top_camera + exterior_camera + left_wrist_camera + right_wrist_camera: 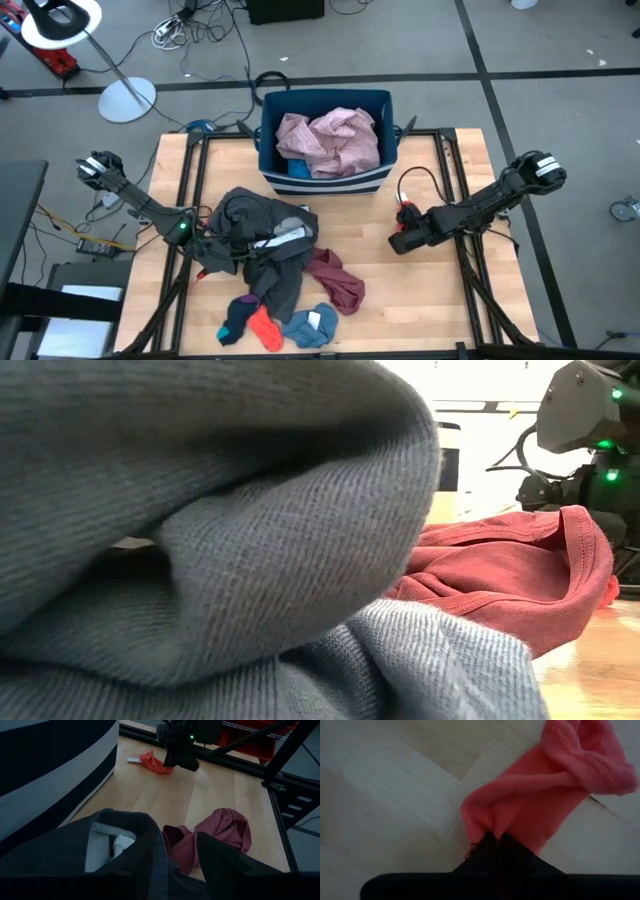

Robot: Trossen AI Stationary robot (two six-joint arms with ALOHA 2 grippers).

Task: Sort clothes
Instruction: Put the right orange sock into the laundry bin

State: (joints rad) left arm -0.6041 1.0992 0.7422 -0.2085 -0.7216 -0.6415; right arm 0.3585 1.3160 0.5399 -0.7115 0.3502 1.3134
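— Which arm is at work?

— The right gripper [495,840]. Its fingers are pinched together on the edge of a small orange-red knitted sock [545,795], which lies on the bare wooden table [440,300] just right of the blue fabric bin with white stripes [325,180].

— And the left?

— The left gripper [165,865] hovers with fingers spread over the heap of dark grey garments [262,235]. A crumpled maroon garment [335,278] lies beside the heap, and a few sock-sized pieces [275,325] sit nearer the table's front edge.

— Anything sorted yet?

— A pale pink crumpled garment [330,138] is in the bin, so the sorting looks begun but far from done.

— Next?

— Probably lifting the sock clear. The grip is only on a fold at its edge, so a slow rise seems wise or it may slip out.
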